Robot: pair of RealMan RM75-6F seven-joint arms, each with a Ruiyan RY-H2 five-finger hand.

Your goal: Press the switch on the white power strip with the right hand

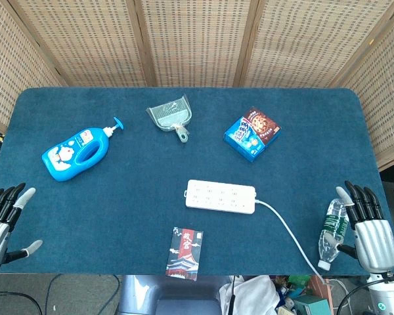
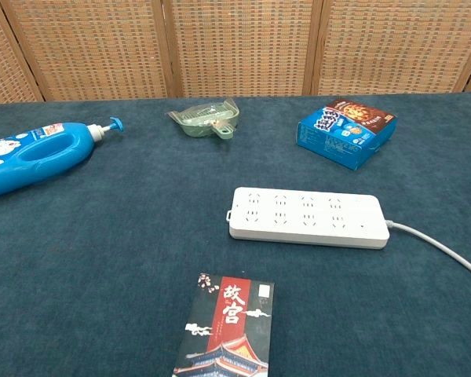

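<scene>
The white power strip [image 1: 221, 197] [image 2: 308, 217] lies flat near the middle of the blue table, its cable [image 1: 290, 235] [image 2: 443, 247] running off to the right and front. I cannot make out its switch. My right hand [image 1: 369, 224] hangs open at the table's right front corner, fingers pointing away from me, well to the right of the strip. At the left front corner, my left hand [image 1: 2, 220] is open as well, holding nothing. Neither hand appears in the chest view.
A plastic water bottle [image 1: 331, 231] lies just left of my right hand. A blue pump bottle [image 1: 79, 153] [image 2: 31, 157] lies at the left, a clear dustpan [image 1: 171, 115] [image 2: 208, 122] at the back, a blue snack box [image 1: 252, 134] [image 2: 345, 132] back right, a printed card pack [image 1: 186, 252] [image 2: 228, 330] near the front edge.
</scene>
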